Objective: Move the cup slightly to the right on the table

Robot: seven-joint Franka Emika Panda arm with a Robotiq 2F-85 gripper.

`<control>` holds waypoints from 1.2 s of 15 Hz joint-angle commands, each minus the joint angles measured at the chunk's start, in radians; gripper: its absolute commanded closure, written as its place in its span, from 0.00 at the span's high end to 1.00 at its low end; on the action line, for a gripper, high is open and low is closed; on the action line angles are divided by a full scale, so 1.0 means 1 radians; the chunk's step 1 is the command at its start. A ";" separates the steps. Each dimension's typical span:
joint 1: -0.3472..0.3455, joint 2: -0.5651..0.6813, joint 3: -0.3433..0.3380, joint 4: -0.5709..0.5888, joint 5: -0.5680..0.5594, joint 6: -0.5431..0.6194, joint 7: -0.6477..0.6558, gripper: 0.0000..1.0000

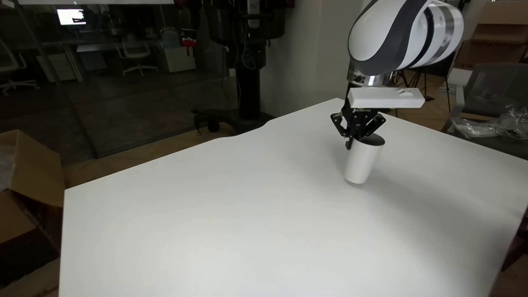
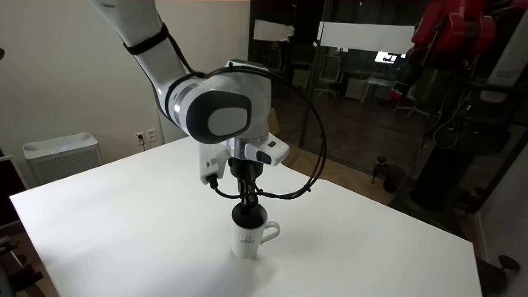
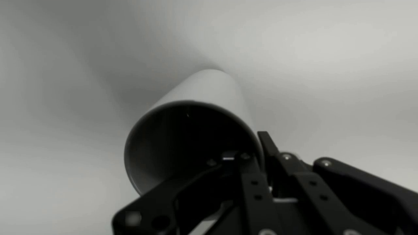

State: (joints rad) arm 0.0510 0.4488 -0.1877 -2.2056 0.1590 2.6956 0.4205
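Note:
The cup (image 1: 363, 163) is white with a dark interior. In an exterior view, the cup (image 2: 246, 241) shows a handle on one side and a small dark print. It is at the table (image 1: 206, 214), roughly upright and leaning slightly. I cannot tell whether its whole base touches the white top. My gripper (image 1: 354, 141) points down at the rim and is shut on the cup's wall, with one finger inside and one outside. In the wrist view, the cup (image 3: 212, 86) opens toward me and the gripper (image 3: 256, 151) straddles its rim. The inner fingertip is mostly lost in the dark interior.
The table's white top (image 2: 165, 218) extends around the cup. A cardboard box (image 1: 35, 169) stands on the floor beside the table. A dark wheeled stand (image 1: 249, 95) is behind the far edge. A black cable (image 2: 319, 144) loops from the arm near the gripper.

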 commanded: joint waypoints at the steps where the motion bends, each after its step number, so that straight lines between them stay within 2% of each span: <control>1: -0.024 -0.023 0.014 0.008 0.005 -0.045 0.008 0.03; 7: -0.039 -0.015 0.026 0.024 0.012 -0.087 0.006 0.03; 8: -0.039 -0.015 0.026 0.024 0.011 -0.091 0.009 0.36; 9: -0.039 -0.015 0.026 0.025 0.010 -0.097 0.011 0.36; 18: -0.026 -0.059 0.026 0.006 0.008 -0.097 0.032 0.96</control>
State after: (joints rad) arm 0.0250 0.4400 -0.1717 -2.1804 0.1625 2.6170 0.4202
